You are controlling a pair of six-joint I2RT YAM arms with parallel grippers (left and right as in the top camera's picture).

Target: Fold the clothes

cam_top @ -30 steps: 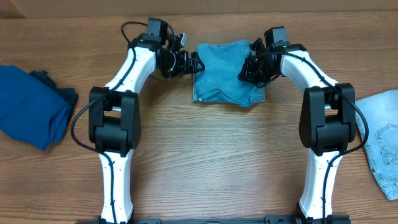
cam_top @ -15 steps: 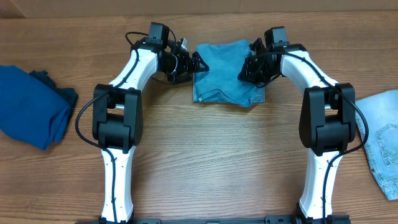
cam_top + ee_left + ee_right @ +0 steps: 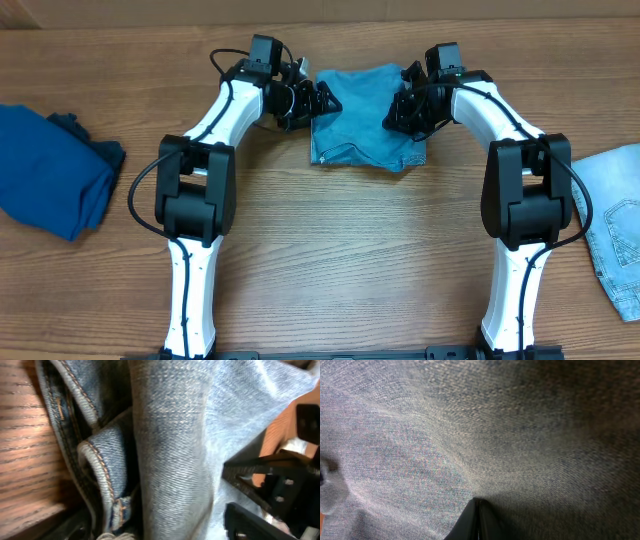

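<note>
A folded pair of light-blue denim jeans (image 3: 362,118) lies at the table's far middle. My left gripper (image 3: 320,100) is at its left edge, open. In the left wrist view its dark fingers (image 3: 260,520) stand wide on either side of a thick denim fold (image 3: 170,460), beside a stitched seam and belt loop (image 3: 102,475). My right gripper (image 3: 398,112) rests on the jeans' right part. In the right wrist view it (image 3: 479,506) is shut, its tips pressed into the denim (image 3: 470,425), which creases towards them.
A dark royal-blue garment (image 3: 50,180) lies crumpled at the table's left edge. A paler washed denim piece (image 3: 615,220) lies at the right edge. Bare wooden tabletop (image 3: 350,250) spans the front between the two arm bases.
My left gripper has slid right, onto the jeans' left edge, and its jaws have narrowed a little. The right arm and the jeans have not moved.
</note>
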